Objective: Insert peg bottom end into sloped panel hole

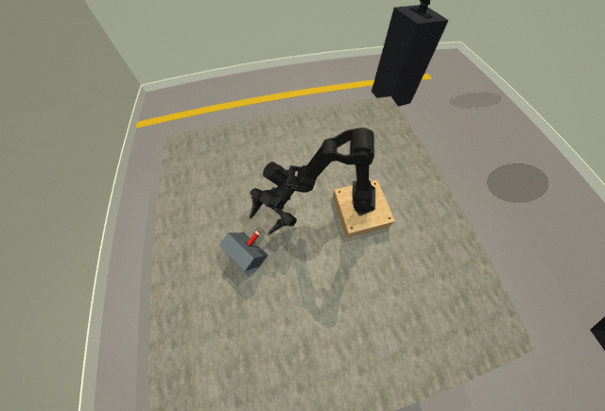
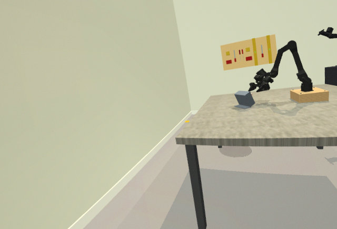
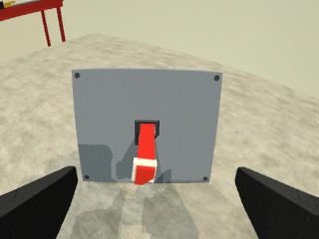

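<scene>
Arm (image 1: 337, 150) outstretched, fingers (image 1: 254, 207) wide apart

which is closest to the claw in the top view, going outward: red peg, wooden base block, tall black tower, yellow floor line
1. Red peg, just below the open claw, sticking out of the grey panel.
2. Wooden base block, to the claw's right, under the arm.
3. Yellow floor line, beyond the table's far edge.
4. Tall black tower, far upper right.
</scene>
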Motion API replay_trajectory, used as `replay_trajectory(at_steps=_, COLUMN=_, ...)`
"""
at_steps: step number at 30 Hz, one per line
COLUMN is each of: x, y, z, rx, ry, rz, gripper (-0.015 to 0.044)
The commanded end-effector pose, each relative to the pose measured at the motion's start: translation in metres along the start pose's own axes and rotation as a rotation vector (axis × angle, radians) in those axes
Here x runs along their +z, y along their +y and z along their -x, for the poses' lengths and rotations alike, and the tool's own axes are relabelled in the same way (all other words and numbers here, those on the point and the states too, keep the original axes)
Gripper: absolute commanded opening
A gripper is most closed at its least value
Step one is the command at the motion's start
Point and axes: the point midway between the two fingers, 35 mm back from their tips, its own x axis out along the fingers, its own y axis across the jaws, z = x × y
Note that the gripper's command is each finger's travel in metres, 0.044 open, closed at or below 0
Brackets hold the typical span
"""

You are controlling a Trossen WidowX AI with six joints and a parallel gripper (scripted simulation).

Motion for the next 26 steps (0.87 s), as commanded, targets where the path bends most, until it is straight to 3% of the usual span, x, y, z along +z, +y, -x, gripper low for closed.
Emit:
replay_trajectory(at_steps=1, x=-0.001, y=0.001, z=0.008, rx=0.001, ry=0.0, rz=0.001, gripper=0.044)
replay_trajectory(at_steps=26, x=0.001, y=-0.002, z=0.042, rx=-0.002, ry=-0.007, rz=0.0, gripper=0.044)
